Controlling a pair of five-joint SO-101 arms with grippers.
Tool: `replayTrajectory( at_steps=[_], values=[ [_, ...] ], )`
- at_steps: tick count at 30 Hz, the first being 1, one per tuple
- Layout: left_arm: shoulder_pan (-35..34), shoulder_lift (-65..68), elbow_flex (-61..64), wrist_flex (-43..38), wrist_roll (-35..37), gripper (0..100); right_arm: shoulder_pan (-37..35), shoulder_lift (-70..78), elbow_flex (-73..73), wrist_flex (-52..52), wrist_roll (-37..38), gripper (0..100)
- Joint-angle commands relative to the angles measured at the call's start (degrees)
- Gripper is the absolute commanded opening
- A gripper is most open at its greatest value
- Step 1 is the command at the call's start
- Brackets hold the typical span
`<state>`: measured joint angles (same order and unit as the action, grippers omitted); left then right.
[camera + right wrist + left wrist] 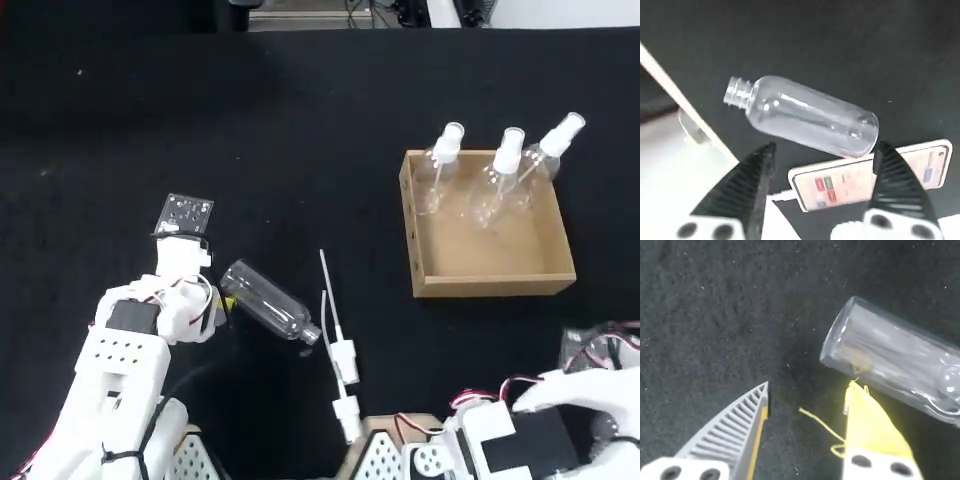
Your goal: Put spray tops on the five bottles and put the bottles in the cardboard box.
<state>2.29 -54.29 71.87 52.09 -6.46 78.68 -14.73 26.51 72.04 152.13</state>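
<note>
1. A black cloth-covered desk point(300, 120) carries all the items. The left arm point(120, 350) stands at its near left corner and the right arm point(540, 430) at its near right.
2. One open-topped brown cardboard box point(490, 283) sits on the right half of the desk.
3. Three capped clear plastic bottles point(432, 185) are inside the box in a row, leaning against its far wall. Each carries a fitted white spray top point(452, 135).
4. One uncapped clear bottle point(270, 302) lies on its side on the desk, left of centre and well apart from the box. Its open neck points toward the desk's near edge.
5. Two loose white spray tops with thin dip tubes point(343, 355) lie on the desk just beside that neck, one nearer the edge than the other.
6. The left gripper point(809, 390) has its fingers spread wide and holds nothing. The tip of its yellow-taped finger point(870, 430) sits at the base of the uncapped clear bottle, which lies outside the gap. Contact cannot be judged.
7. The right gripper point(826, 150) has its fingers wide apart and holds nothing. A second uncapped bottle point(805, 117) lies on its side ahead of them, on black cloth.
8. One white-edged phone point(860, 180) lies just beside that bottle's base.
</note>
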Motion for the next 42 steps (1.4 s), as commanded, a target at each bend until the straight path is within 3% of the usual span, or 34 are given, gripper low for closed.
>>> replayTrajectory(
  at_steps=[1, 8, 18, 26, 36, 38, 42],
  values=[
    [0.3, -1.1, -0.9, -1.1, 0.4, 23, 4.0, 0.0, 1.5, -8.4, 6.9, 26.2],
    [0.3, -1.1, -0.9, -1.1, 0.4, 23, 5.9, -0.4, 19.2, -34.1, 13.3, 26.2],
    [0.3, -1.1, -0.8, -1.1, 0.2, 23, 1.9, -0.2, 21.5, -27.6, 9.1, 26.2],
    [0.3, -1.1, -0.8, -1.1, 0.1, 23, -4.7, -0.1, 21.6, -22.5, -4.5, 26.2],
    [0.3, -1.1, -0.8, -0.8, 0.0, 23, -9.1, -0.1, 25.1, -23.0, -15.6, 25.7],
    [0.3, -1.1, -0.8, -0.7, 0.0, 23, -10.3, -0.1, 25.4, -23.0, -19.7, 21.8],
    [0.3, -1.1, -0.8, -0.7, 0.0, 23, -13.1, -0.2, 24.6, -23.2, -30.3, 0.5]
  ],
)
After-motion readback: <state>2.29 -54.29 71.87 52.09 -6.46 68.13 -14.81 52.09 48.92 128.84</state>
